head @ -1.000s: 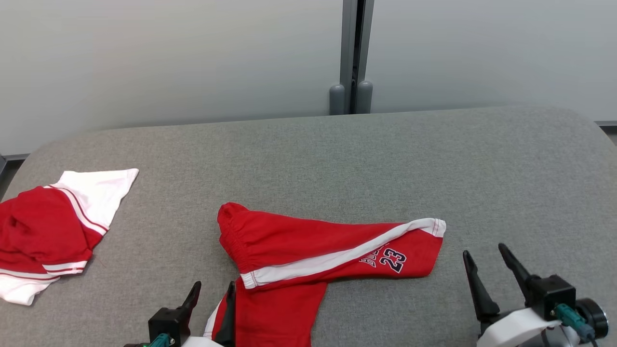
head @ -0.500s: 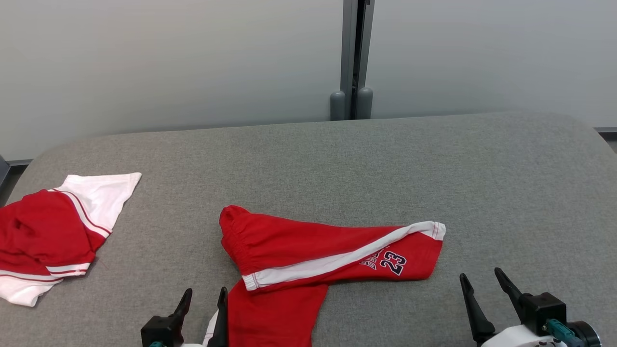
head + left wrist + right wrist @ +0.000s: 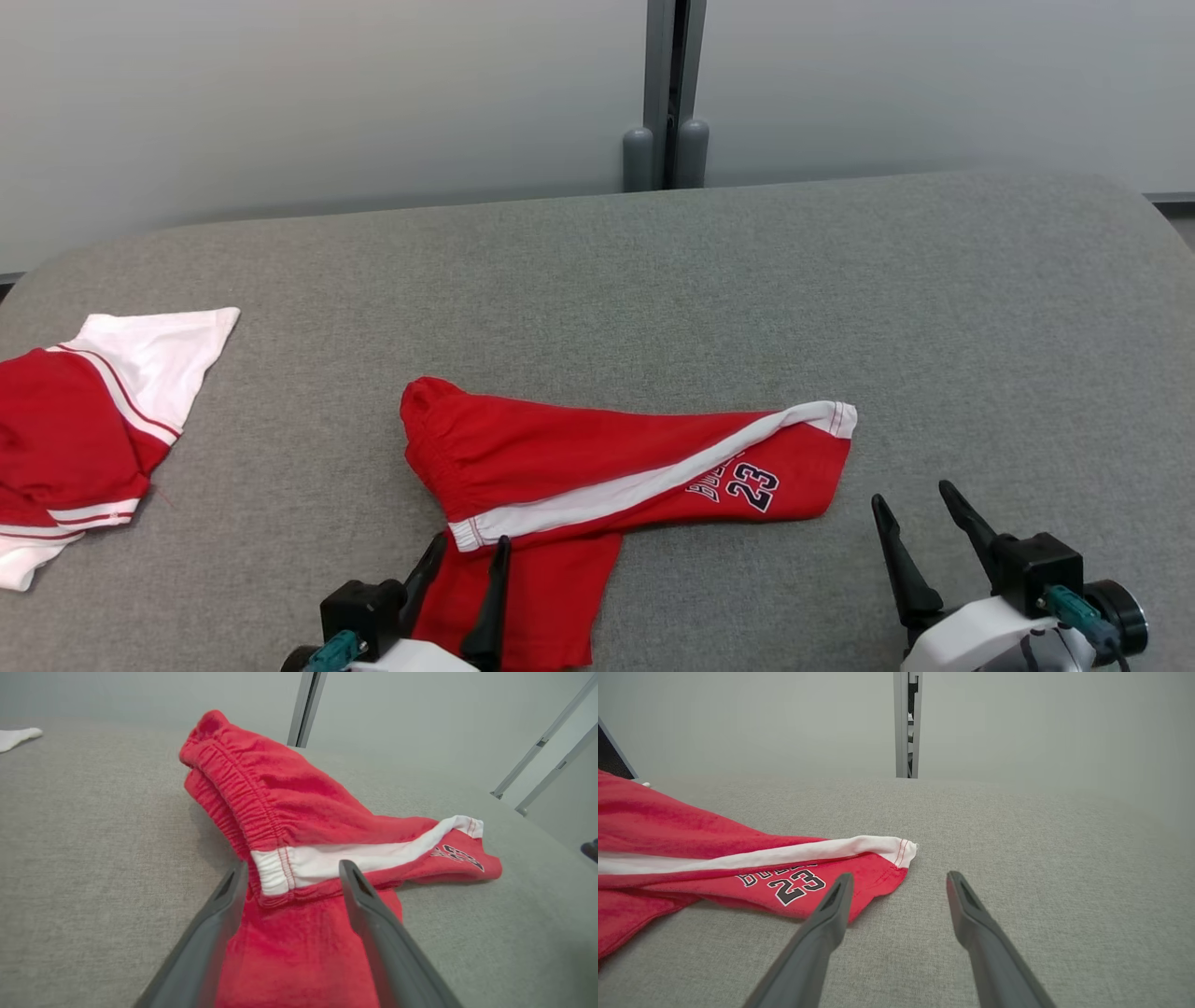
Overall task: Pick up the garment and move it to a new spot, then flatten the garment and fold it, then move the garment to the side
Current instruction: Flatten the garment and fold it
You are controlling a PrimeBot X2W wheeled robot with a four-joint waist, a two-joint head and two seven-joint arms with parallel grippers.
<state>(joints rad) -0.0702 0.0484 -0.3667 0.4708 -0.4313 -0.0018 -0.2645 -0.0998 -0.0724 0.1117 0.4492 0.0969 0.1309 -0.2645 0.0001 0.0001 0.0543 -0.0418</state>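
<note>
From the head: looking down on red shorts [image 3: 597, 467] lying bent near the front middle of a grey padded surface [image 3: 840, 299], with one leg stretched rightward, edged by a white stripe [image 3: 616, 495] and printed with a dark 23 [image 3: 752, 486], and the other leg running toward the near edge. At lower left, finding the left gripper [image 3: 471, 543] with its prongs spread apart over that nearer leg, nothing pinched. At lower right, finding the right gripper [image 3: 911, 495] likewise spread, over bare surface just beside the printed leg's hem, holding nothing. Far left, well apart from the shorts, noting a second red-and-white garment [image 3: 75, 439]; behind, a pale wall with a grey post [image 3: 665, 93]. From the left wrist: looking along two parted dark fingers [image 3: 205, 947] straddling the red cloth, with the stripe's white end between the tips and the gathered waistband [image 3: 233, 793] beyond; cannot tell whether touching the fabric. From the right wrist: looking along parted fingers, one tip over the hem corner by the 23, the other over bare grey surface.
</note>
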